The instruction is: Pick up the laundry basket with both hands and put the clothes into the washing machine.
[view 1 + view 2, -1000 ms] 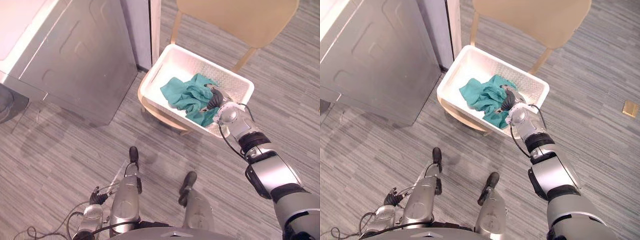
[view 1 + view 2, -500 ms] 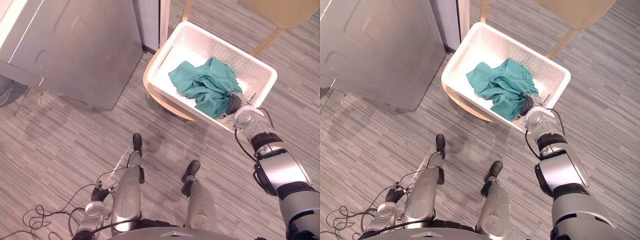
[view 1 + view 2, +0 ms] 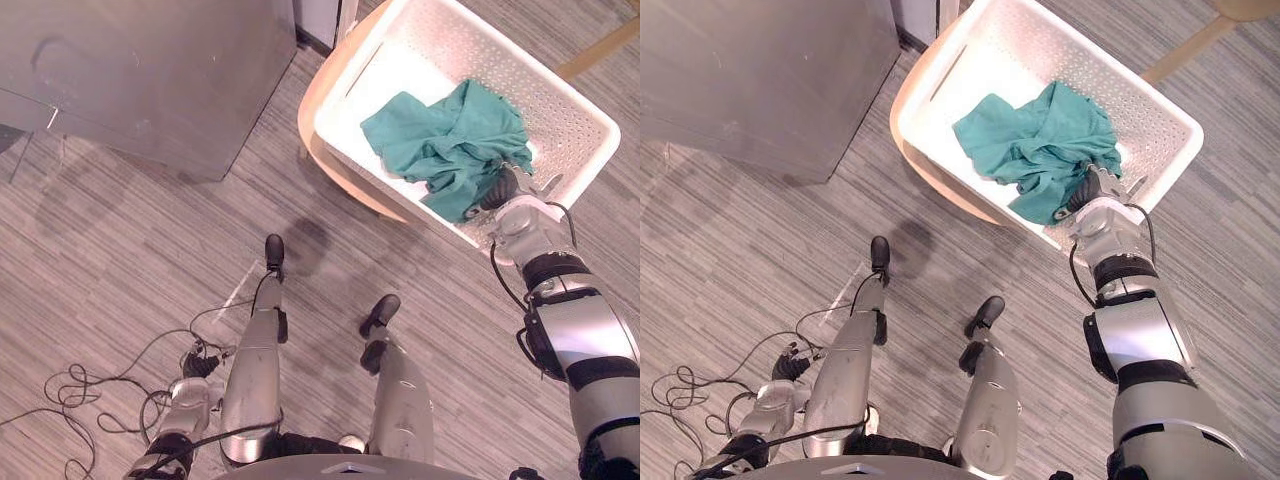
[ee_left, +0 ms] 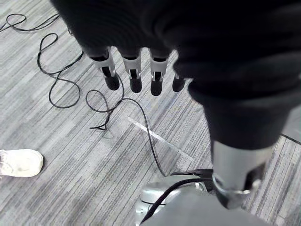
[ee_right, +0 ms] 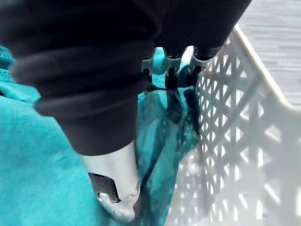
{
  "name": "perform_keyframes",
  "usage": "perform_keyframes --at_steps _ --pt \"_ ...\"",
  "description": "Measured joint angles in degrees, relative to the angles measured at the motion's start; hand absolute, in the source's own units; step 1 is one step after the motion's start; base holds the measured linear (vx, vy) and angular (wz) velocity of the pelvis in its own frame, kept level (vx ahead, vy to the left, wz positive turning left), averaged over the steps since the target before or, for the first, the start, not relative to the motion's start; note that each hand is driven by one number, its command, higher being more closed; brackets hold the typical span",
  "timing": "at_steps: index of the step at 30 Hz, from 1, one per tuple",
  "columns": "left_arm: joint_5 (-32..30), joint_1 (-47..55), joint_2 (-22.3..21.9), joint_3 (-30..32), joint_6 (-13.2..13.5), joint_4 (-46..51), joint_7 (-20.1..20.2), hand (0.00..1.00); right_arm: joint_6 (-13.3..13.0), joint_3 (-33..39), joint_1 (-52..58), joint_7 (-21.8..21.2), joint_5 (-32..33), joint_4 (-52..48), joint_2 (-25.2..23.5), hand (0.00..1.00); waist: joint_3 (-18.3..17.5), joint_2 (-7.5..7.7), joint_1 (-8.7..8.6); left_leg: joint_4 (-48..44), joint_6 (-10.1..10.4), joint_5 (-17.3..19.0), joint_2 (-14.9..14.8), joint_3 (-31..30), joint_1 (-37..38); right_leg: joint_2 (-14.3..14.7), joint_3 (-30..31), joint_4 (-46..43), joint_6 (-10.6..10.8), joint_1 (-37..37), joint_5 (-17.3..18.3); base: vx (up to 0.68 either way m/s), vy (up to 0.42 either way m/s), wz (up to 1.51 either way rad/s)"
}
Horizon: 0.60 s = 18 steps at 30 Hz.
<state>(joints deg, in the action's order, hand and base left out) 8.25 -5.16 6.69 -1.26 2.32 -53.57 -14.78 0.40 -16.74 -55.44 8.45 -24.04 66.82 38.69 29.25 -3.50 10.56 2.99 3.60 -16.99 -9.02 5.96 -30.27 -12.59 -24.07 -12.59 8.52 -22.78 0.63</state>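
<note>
A white perforated laundry basket (image 3: 565,110) rests on a wooden chair (image 3: 322,165). A crumpled teal cloth (image 3: 450,140) lies inside it. My right hand (image 3: 1087,190) is inside the basket at its near right wall (image 5: 225,141). Its fingers (image 5: 171,75) are fairly straight, with the dark tips against the teal cloth (image 5: 37,141) beside that wall. My left hand (image 3: 198,365) hangs low at my left side over the floor, far from the basket, with its fingers (image 4: 134,70) relaxed and empty. The grey washing machine (image 3: 150,70) stands to the left of the basket.
The basket and chair stand close to the washing machine's corner on grey striped flooring. A tan post of the chair's back (image 3: 600,50) crosses behind the basket. A person's white shoe (image 4: 19,162) is on the floor near my left hand.
The whole view has shifted, so the basket and machine now sit higher and further right. My right hand stays in the basket on the teal cloth, by the near right wall.
</note>
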Motion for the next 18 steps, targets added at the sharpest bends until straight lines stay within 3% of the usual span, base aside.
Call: perform_keyframes --at_steps 1,18 --pt "0.4 0.0 0.0 0.1 0.0 0.0 0.0 0.00 0.1 0.0 0.0 0.3 0.1 0.2 0.0 1.00 0.1 0.12 0.18 -0.1 0.1 -0.1 -0.1 -0.2 -0.4 0.1 -0.1 0.0 -0.2 -0.3 0.1 -0.01 -0.027 0.06" --pt "1.8 -1.0 -1.0 3.7 -0.1 -1.1 -2.1 0.00 1.2 0.3 0.2 2.9 6.1 0.6 0.0 1.00 0.4 0.93 0.59 -0.3 0.5 -1.5 -1.2 -4.2 -4.3 1.9 -3.3 0.2 -0.7 -1.3 0.0 0.00 -0.019 0.06"
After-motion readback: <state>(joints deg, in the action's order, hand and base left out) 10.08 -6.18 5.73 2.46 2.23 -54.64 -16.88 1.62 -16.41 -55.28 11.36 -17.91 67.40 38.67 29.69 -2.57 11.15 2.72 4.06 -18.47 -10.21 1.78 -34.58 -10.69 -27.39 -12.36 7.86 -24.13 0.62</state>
